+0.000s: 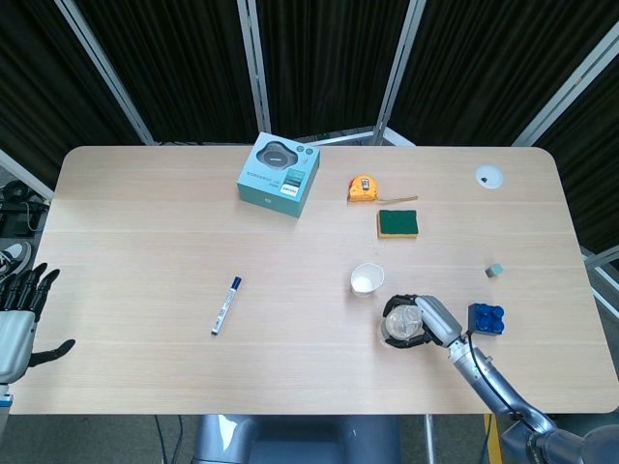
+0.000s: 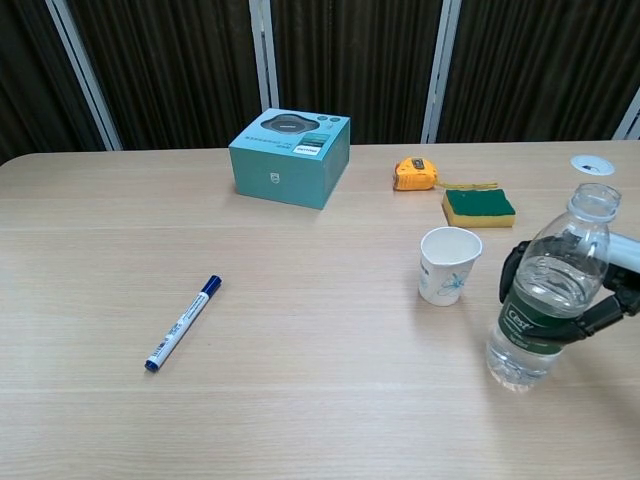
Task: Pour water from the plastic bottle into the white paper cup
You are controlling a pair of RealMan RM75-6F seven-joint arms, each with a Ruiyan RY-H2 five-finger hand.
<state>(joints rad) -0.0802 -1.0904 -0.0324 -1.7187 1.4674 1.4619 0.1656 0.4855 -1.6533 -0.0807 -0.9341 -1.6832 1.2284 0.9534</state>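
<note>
A: The table (image 1: 145, 213) was taken in first, and on it the plastic bottle (image 2: 545, 295) was found standing at the near right, cap off, its long axis close to upright with the neck leaned slightly toward one o'clock in the chest view.

B: And it was gripped. The right hand (image 2: 610, 295) was seen wrapped round the label band, dark fingers (image 2: 512, 272) curled across the front, nothing slack about it.

A: The white paper cup (image 2: 449, 265) was placed at about ten o'clock from that hand, just beside the bottle but not touching, mouth up.

B: So the pour was judged to turn on one thing: the neck had to be tipped toward ten o'clock, over the cup's rim.

A: The left hand (image 1: 19, 319) was noted far off at nine o'clock by the table edge, fingers spread, nothing held. The right was clearly the nearer.
</note>
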